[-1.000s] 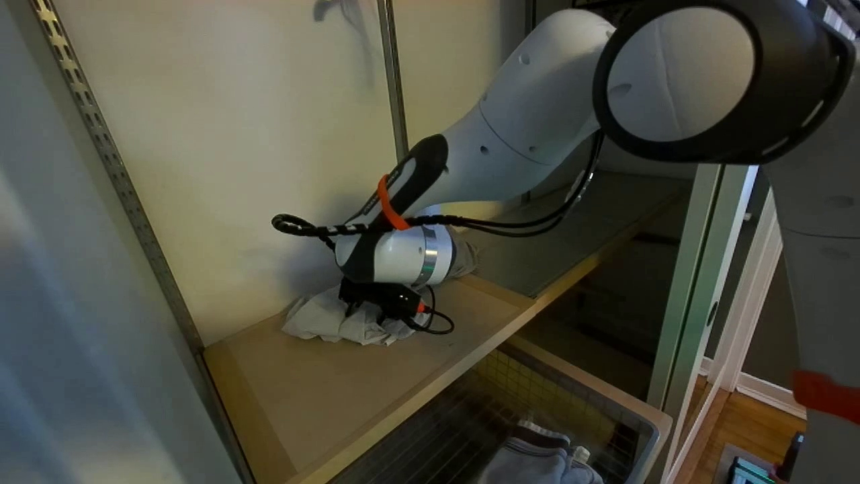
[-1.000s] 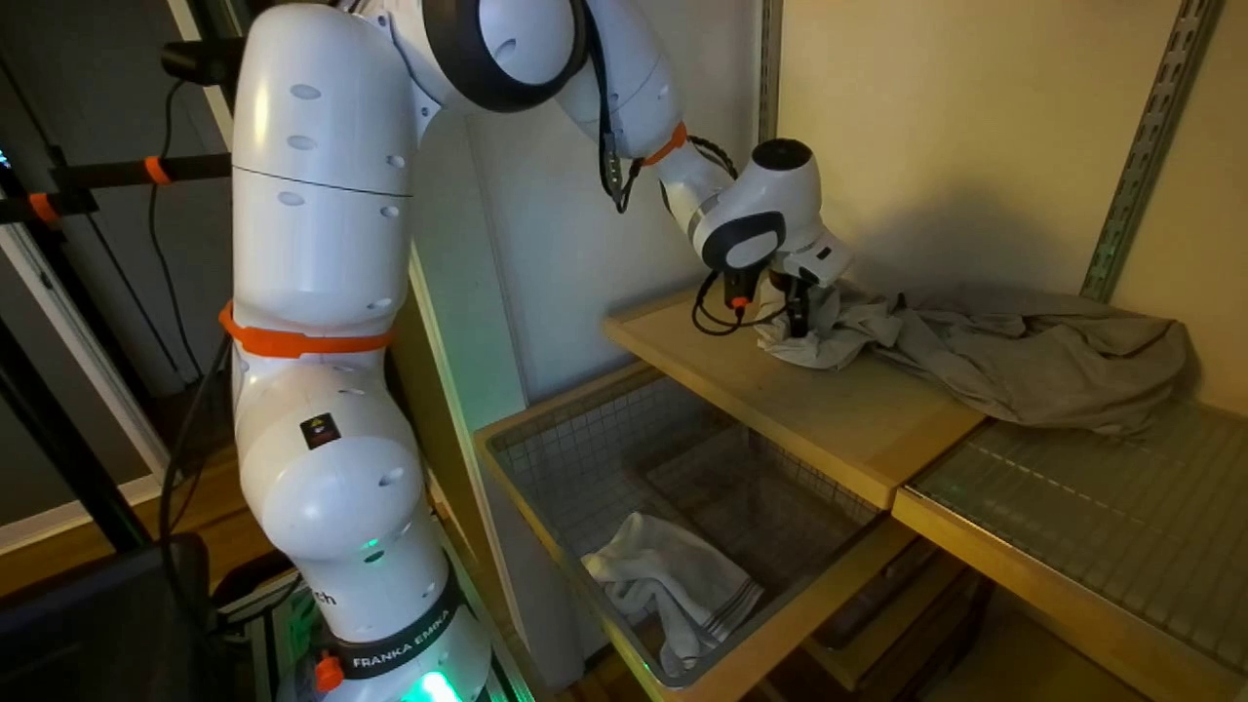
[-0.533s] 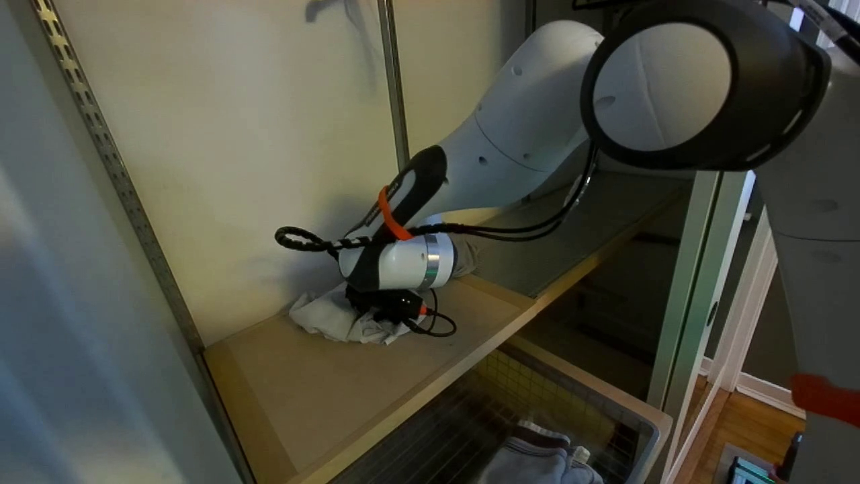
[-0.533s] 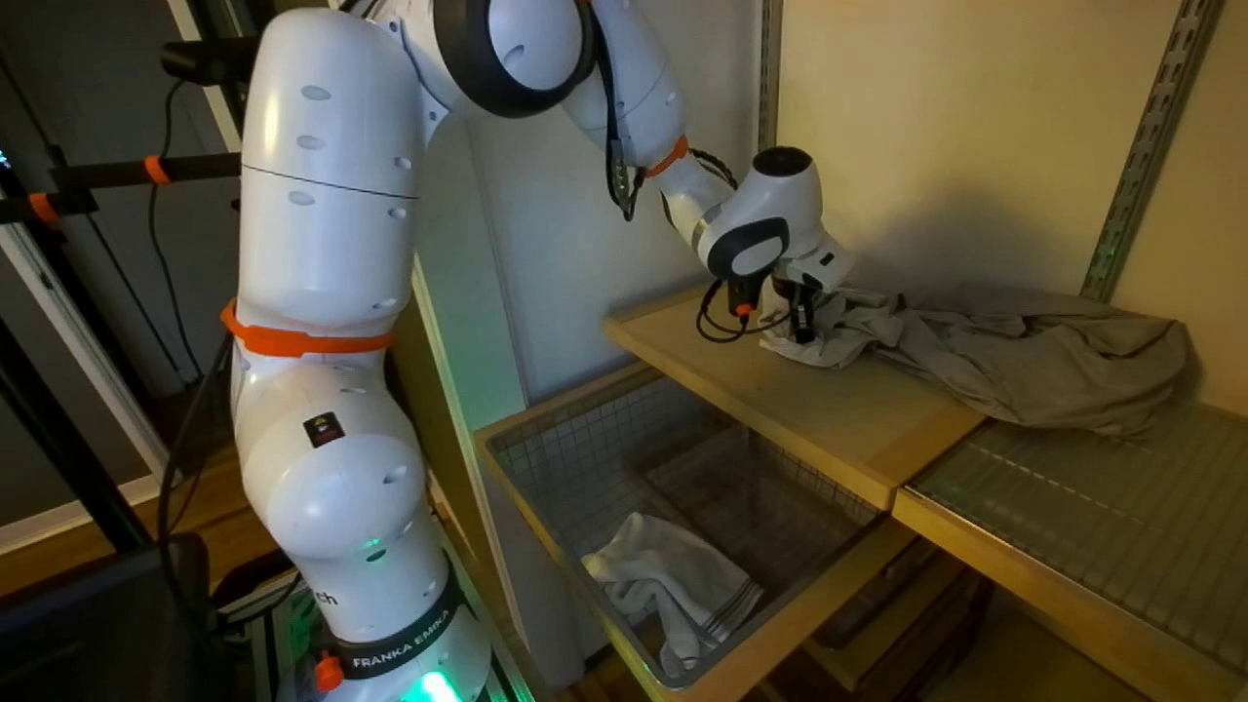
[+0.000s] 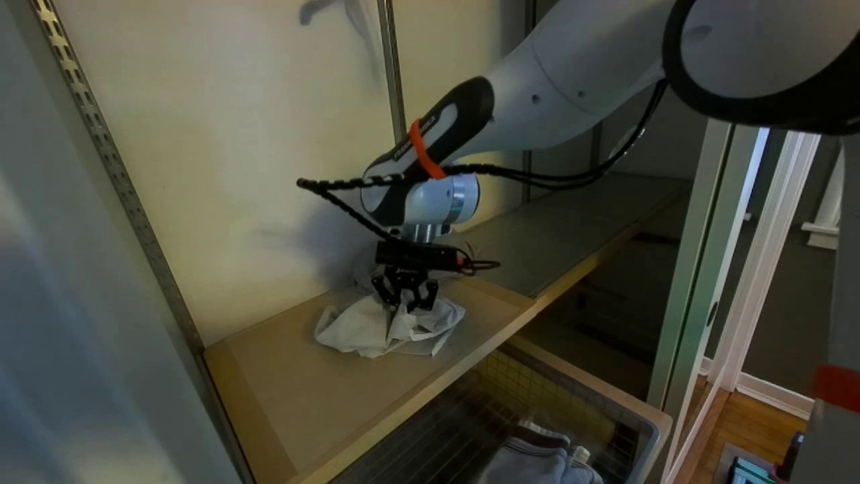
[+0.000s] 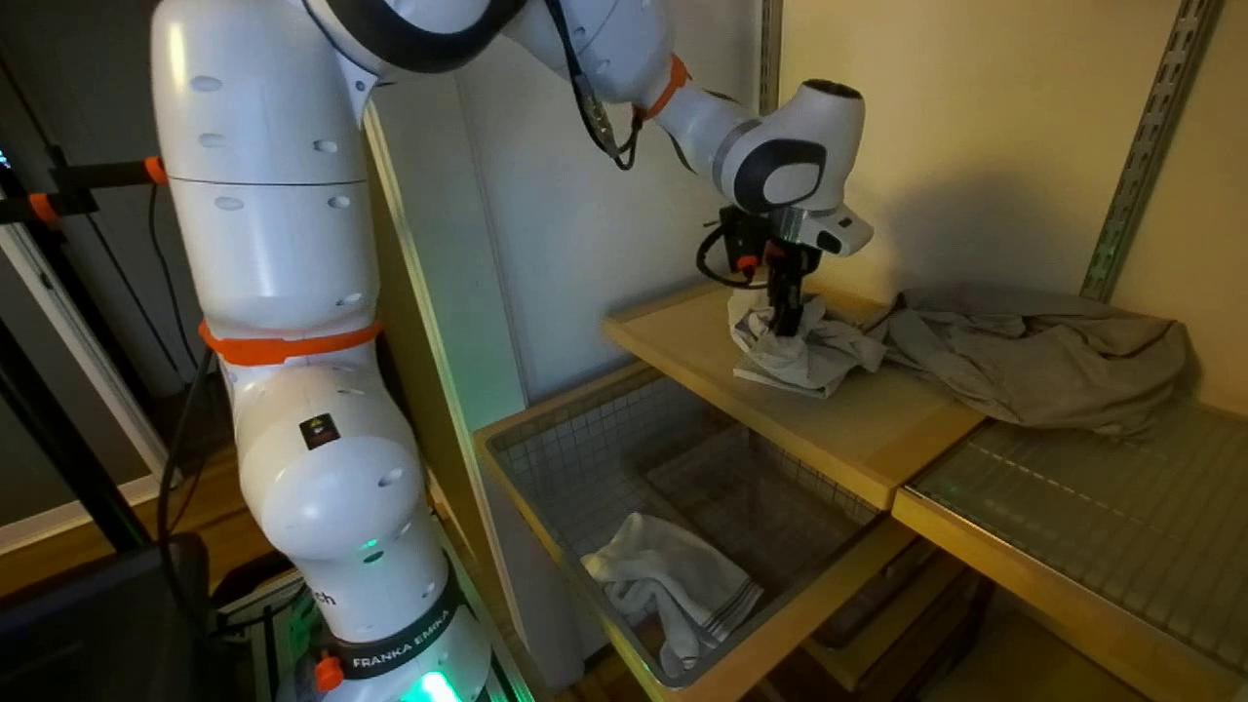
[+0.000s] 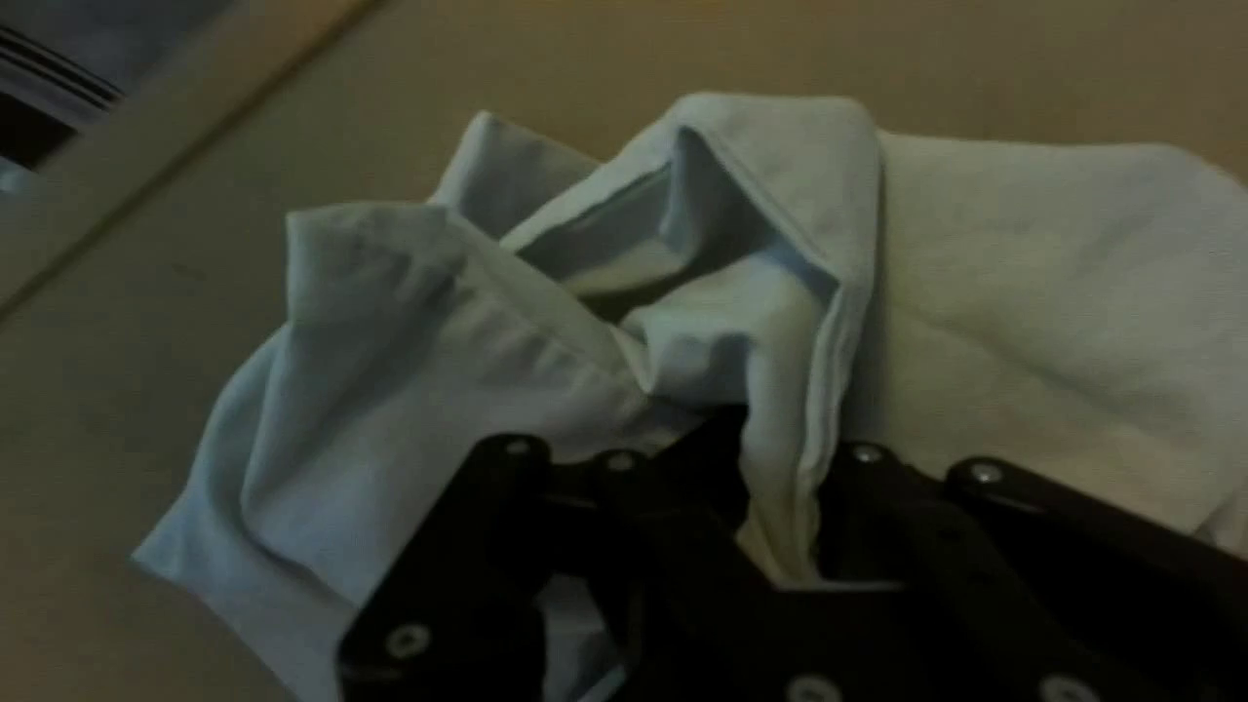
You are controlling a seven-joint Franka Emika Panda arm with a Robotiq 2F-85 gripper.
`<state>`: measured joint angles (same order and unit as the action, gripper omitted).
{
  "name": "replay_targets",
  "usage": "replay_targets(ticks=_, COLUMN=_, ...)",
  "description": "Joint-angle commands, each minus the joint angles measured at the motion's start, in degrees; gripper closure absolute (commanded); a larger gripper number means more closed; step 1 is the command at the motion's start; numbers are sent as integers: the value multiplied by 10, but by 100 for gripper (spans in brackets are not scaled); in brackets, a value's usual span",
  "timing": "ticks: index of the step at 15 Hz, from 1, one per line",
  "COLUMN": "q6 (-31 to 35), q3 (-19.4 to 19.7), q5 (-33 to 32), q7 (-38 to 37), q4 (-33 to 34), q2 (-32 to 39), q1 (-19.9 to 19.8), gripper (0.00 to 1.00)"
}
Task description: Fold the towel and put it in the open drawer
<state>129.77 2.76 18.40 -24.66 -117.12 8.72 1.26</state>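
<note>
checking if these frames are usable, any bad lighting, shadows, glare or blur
Wrist view: dim and slightly soft, the gripper nearly black against the pale cloth; both exterior views: a diffuse shadow on the back wall; in an exterior view, a green light glares on the robot base; in an exterior view, the drawer looks mostly dark inside.

The claw (image 7: 780, 492) is black, the towel (image 7: 419, 380) off-white, the surface (image 6: 829, 429) tan. In the lower centre of the frame, the drawer (image 6: 604, 434) shows a grid pattern; its white cloth (image 6: 682, 575) has dark stripes.
</note>
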Motion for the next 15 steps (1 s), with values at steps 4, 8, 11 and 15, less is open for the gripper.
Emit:
replay_targets(ticks=4, q6=-312, q3=19, q5=34, q7=175, q4=0, q2=-131, q1=-53, gripper=98)
replay_targets(ticks=8, q6=-487, q3=42, q5=38, q7=248, q4=36, q2=-136, q1=-67, gripper=98)
replay_targets(ticks=11, q6=-471, q3=39, q5=29, q7=235, q4=29, q2=-145, q1=-69, gripper=90)
replay_targets(ticks=15, q6=-467, q3=35, q5=21, q7=246, q4=15, q2=-145, q1=-65, gripper=98)
